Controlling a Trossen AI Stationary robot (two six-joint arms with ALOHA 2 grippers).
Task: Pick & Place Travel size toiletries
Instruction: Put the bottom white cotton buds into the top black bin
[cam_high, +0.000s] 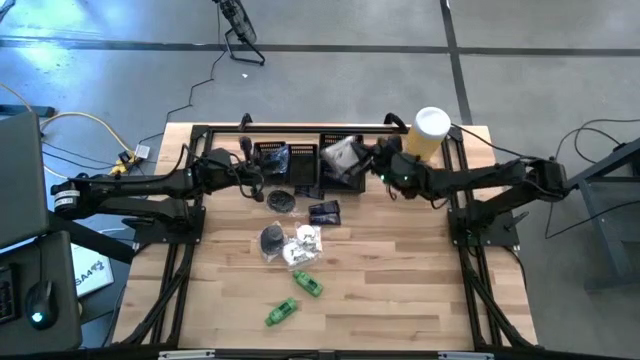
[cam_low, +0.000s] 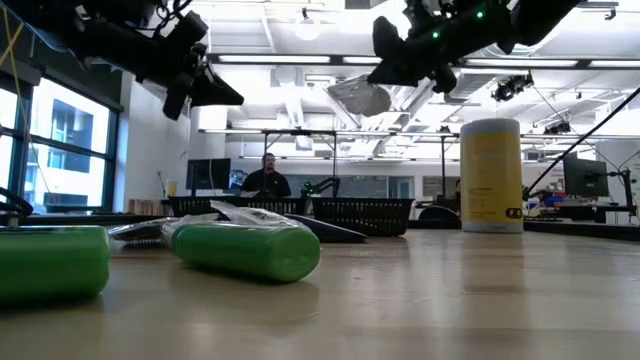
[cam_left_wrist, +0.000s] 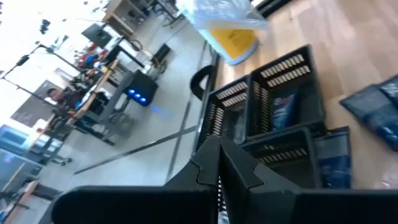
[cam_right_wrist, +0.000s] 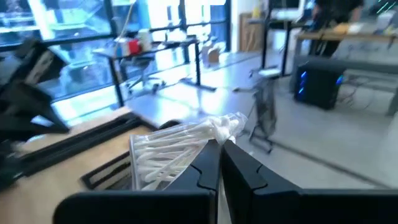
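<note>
My right gripper (cam_high: 370, 166) hangs over the black mesh trays at the table's far side, shut on a clear packet of white sticks (cam_right_wrist: 180, 152). My left gripper (cam_high: 258, 182) hovers over the left tray (cam_high: 272, 152), shut and holding nothing; its fingers (cam_left_wrist: 217, 171) meet. A navy packet (cam_left_wrist: 283, 109) lies inside a tray. On the table lie two green tubes (cam_high: 305, 284) (cam_high: 282, 312), white sachets (cam_high: 303, 245), two round black pieces (cam_high: 272, 238) (cam_high: 282, 200) and navy packets (cam_high: 325, 212). The green tubes (cam_low: 245, 248) fill the low view's foreground. My right gripper pinches the clear packet by its gathered end (cam_right_wrist: 219, 132) between the two fingers. The packet is lifted clear and shows in the air beside the gripper in the low view (cam_low: 360, 98), above the right tray (cam_high: 345, 180).
A large yellow cylinder with a white lid (cam_high: 428, 132) stands at the far right, close behind my right arm. A black frame (cam_high: 300, 128) runs along the table's far edge. Bare wood lies to the near right. A person (cam_low: 266, 172) sits in the room beyond.
</note>
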